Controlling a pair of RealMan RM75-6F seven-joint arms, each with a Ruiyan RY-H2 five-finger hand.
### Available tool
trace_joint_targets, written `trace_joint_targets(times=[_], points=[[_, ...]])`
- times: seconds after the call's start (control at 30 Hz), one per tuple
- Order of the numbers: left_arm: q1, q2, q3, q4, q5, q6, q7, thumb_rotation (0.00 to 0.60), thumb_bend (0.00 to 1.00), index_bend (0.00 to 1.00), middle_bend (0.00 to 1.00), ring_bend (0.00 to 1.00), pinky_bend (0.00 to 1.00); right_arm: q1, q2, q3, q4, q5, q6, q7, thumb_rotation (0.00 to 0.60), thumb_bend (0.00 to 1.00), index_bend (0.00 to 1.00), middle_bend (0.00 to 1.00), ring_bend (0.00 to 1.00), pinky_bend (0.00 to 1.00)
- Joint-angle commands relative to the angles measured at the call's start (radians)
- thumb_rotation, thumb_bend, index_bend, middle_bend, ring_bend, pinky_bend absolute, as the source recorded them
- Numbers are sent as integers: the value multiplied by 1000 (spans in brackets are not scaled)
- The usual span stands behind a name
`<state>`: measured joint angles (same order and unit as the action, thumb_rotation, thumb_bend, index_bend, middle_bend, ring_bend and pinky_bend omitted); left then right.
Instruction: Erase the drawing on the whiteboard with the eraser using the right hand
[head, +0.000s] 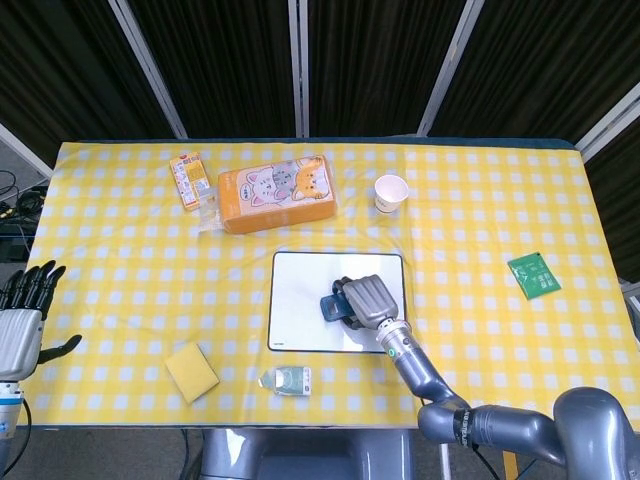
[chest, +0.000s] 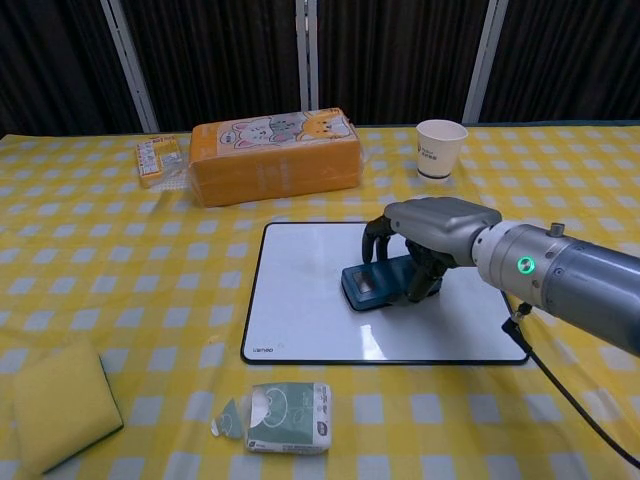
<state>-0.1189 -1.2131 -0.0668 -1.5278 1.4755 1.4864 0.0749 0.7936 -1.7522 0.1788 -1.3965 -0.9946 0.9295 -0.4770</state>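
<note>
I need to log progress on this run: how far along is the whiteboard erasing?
Done: the white whiteboard shows no drawing on any part left uncovered, in either view. In hand: the right hand grips the dark blue eraser, pressed flat on the board near its middle. Left: any marks under the hand and eraser cannot be seen, so a last pass may remain. The left hand hangs idle off the table's edge.

- The head view looks almost straight down from high above, taking in the whole counter with dark curtains at the far edge
- The chest view sits low and close, facing forward across the near counter
- Both share the whiteboard, orange box and paper cup
</note>
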Motion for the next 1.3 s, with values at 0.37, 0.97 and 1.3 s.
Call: trace_joint_targets(times=[0.37,0.97,1.3], points=[[3,3,-1,4,-5,3,-9,600,137,0,0,0,0,16,-33,-9,-3,2,14,-42,600,529,835,722,747,784],[4,2,0,4,-6,2,-6,600,136,0,0,0,0,-20,6,-4,71,49,28,-36,600,529,836,722,747,784],[4,3,-1,3,-3,3,-8,600,137,0,0,0,0,-44,46,-7,91,91,33,-52,600,529,837,722,747,784]])
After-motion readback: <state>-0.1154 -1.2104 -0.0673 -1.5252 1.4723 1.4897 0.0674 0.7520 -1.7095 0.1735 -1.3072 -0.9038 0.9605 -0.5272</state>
